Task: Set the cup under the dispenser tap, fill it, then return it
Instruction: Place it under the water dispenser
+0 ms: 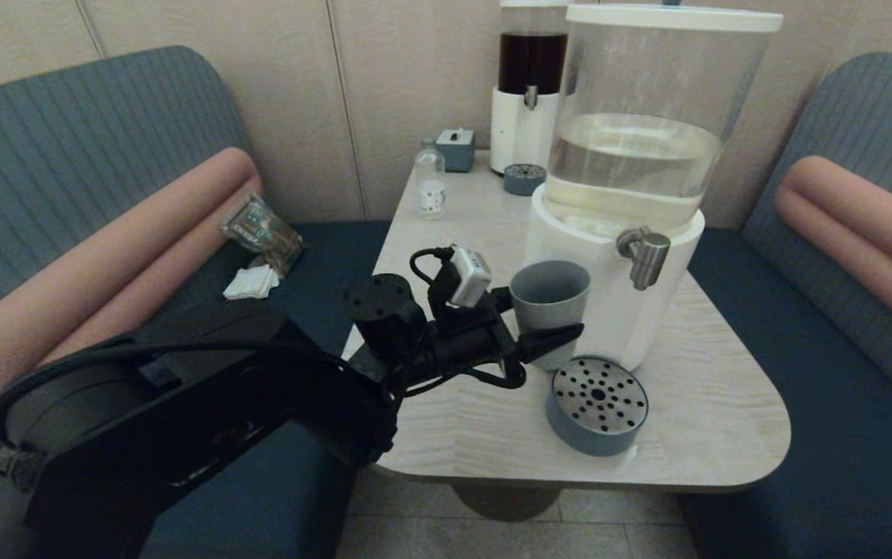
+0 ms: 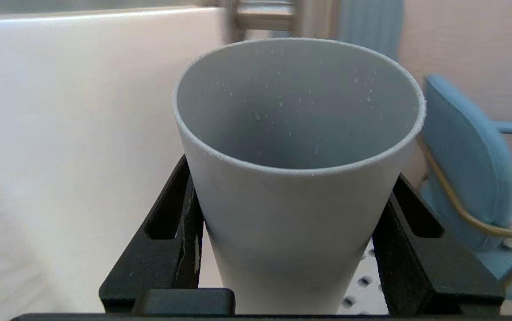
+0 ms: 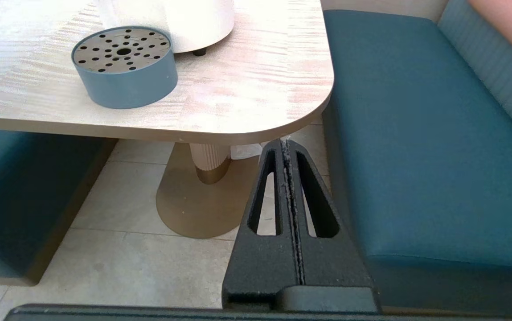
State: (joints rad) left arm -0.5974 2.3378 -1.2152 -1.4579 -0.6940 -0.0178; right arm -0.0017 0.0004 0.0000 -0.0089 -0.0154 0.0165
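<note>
The big white-based dispenser [image 1: 624, 256] is taken as the landmark; it stands on the pale wood table [image 1: 709, 419] with its clear tank partly filled with colourless liquid. A smaller dispenser of dark liquid [image 1: 527, 93] is seen behind it, well apart from the work. The left arm is reached in from the dispenser's left side, and the left gripper [image 1: 543, 330] is clamped on the cup [image 1: 550, 299], one finger pressed to each side of the lower wall, as the left wrist view confirms [image 2: 300, 178]. The cup is held upright, just beside the dispenser's white base and to the left of the dispenser tap [image 1: 645, 256], not yet under it; whether it is resting on the table or lifted cannot be told. Droplets are seen on its inner wall, but no standing liquid can be made out. The round drip tray [image 1: 597, 404] is set in front of the dispenser, below and slightly left of the tap. The right gripper [image 3: 289, 187] is parked off the table's edge, low beside the seat, with fingers pressed together on nothing. A small clear bottle [image 1: 430, 182] is left far behind the dispenser. Risks, judged: the rim could be knocked against the tap or the cup scraped on the base during the sideways move, since clearance looks tight; the tapered wall could slip in the low grip; an off-centre cup would let liquid miss it.
</note>
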